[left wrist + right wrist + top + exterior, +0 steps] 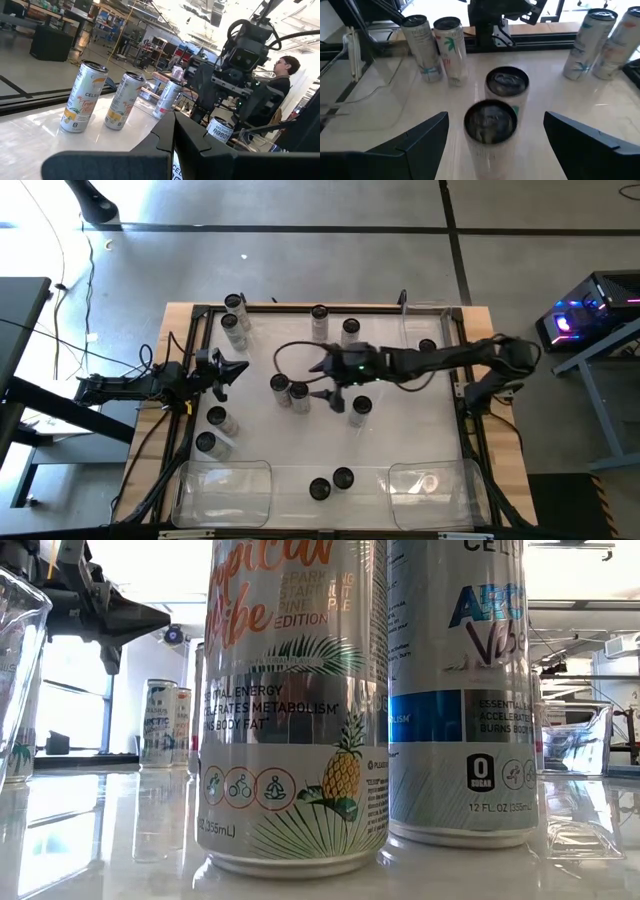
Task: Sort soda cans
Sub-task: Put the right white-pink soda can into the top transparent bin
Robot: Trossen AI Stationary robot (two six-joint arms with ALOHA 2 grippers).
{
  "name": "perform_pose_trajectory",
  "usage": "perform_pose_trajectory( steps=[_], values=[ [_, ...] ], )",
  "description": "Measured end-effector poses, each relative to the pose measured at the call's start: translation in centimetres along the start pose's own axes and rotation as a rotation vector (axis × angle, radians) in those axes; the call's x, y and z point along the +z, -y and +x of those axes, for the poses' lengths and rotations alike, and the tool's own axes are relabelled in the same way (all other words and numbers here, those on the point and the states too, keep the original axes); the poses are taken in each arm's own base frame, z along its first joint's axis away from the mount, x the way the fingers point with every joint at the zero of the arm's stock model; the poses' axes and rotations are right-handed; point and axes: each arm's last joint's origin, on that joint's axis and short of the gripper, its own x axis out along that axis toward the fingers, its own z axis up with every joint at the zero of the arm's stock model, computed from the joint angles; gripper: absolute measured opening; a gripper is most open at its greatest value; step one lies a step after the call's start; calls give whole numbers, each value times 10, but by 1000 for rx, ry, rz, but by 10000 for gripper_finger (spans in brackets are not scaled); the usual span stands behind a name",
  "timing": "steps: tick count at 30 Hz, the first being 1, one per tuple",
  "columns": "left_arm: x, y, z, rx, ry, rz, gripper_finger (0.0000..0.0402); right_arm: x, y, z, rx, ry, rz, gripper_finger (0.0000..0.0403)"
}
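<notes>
Several soda cans stand upright on the white table top. My right gripper (pixel 322 393) reaches in from the right to the table's middle, open. Its fingers are above the top of a can (pixel 490 124) without touching it. A second can (pixel 506 82) stands just behind the first; in the high view this is the pair (pixel 289 389). Another can (pixel 360 408) stands by the right wrist. My left gripper (pixel 234 371) waits at the table's left side, shut and holding nothing (pixel 173 142). Two cans (pixel 295 710) (pixel 465 690) stand near the near edge.
Clear plastic bins sit at the near left (pixel 222 492) and near right (pixel 436 485), and a third at the far right (pixel 432 320) holds a can (pixel 427 347). More cans stand at the far left (pixel 234 315), far middle (pixel 335 322) and left (pixel 211 430). A person (pixel 285 67) is beyond the table.
</notes>
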Motion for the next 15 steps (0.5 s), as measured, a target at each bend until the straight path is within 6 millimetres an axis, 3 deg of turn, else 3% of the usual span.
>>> perform_pose_trajectory(
  steps=[7,15],
  values=[
    [-1,0,0,2,-7,3,1,2,2,33,1,-43,0,323],
    [-2,-1,0,4,-17,6,1,-9,3,49,2,-99,2,323]
  ],
)
